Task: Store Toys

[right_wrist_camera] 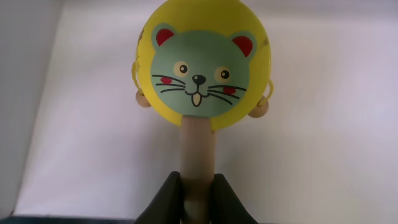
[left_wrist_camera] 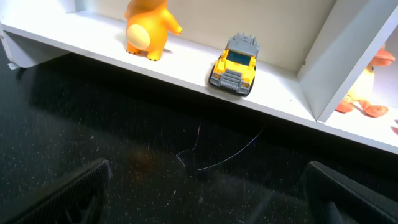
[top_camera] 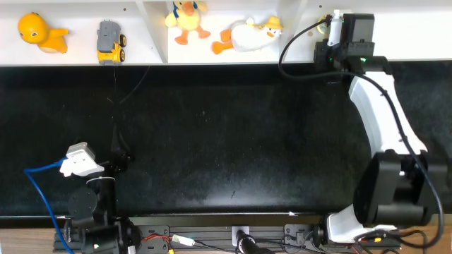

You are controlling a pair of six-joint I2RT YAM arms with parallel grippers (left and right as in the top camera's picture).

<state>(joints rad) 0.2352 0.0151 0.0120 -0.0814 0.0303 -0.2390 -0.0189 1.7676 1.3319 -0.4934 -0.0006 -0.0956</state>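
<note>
right tool point(right_wrist_camera: 198, 190) at shelf point(right_wrist_camera: 336, 137), clamping rattle drum point(right_wrist_camera: 198, 71) | left tool point(left_wrist_camera: 205, 186) raised, spread

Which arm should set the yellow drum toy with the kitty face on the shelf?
Right. The right end effector grips the drum toy by its handle over the white shelf. The left end effector hangs open and empty, back over the black table.

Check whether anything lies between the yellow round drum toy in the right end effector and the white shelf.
Nothing visible does. The right end effector grips the yellow round drum toy by its wooden handle; bare white shelf lies beyond.
</note>
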